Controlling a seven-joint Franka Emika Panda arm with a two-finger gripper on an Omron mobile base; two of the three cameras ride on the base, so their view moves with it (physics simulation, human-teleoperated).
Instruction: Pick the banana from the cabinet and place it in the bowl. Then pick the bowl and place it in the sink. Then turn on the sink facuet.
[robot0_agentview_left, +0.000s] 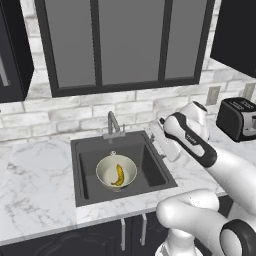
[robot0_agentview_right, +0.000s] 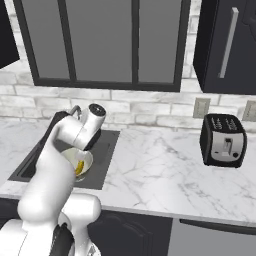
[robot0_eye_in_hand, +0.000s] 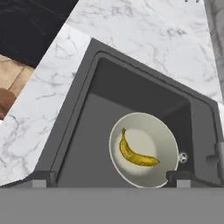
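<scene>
The bowl (robot0_agentview_left: 116, 171) sits down in the sink (robot0_agentview_left: 90, 150) with the banana (robot0_agentview_left: 119, 175) lying inside it, so by my reckoning only the last step is left: turning on the sink facuet (robot0_agentview_left: 113, 125). The claw (robot0_eye_in_hand: 111, 178) hangs above the basin with its jaws spread wide and nothing between them; its two dark tips frame the bowl from overhead. The tap stands at the back rim of the sink, just behind the bowl, near the tiled wall.

The next move, I'd judge, calls for swinging the claw back toward the small levers at the tap's base. Room is tight there: the arched spout, the wall and the window overhead all crowd in. The marble desk (robot0_agentview_left: 35, 175) lies open to either side, and the toaster (robot0_agentview_right: 223, 140) stands well apart.
</scene>
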